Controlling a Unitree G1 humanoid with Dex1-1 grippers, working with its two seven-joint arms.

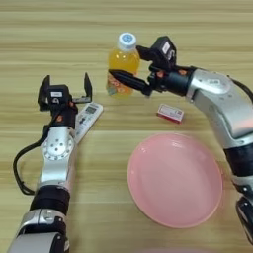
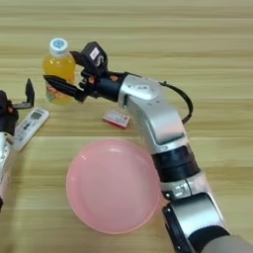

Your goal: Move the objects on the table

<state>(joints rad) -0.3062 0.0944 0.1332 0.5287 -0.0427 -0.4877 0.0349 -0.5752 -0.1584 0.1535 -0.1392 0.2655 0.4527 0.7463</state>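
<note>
The orange drink bottle (image 1: 123, 64) is upright in the far middle part of the table (image 1: 197, 29), with its white cap (image 1: 127, 39) on top. The right gripper (image 1: 129, 63) is at it from the right side; its two black fingers are spread, one finger lying across the front of the bottle's lower body and the other near the shoulder of the bottle. This front finger is covering a part of the label, and I cannot tell if the fingers are really touching the bottle.

A small white box with red print (image 1: 170, 113) is lying just right of the bottle, toward the near edge, under the right forearm. The large pink plate (image 1: 174, 179) is resting nearer to the near edge, apart from the box.

On the left side, a white remote control (image 1: 88, 118) is lying slanted. The left gripper (image 1: 67, 87) is hovering over its far end with the fingers wide apart, holding nothing, and the left arm is hiding the near part of the remote.
</note>
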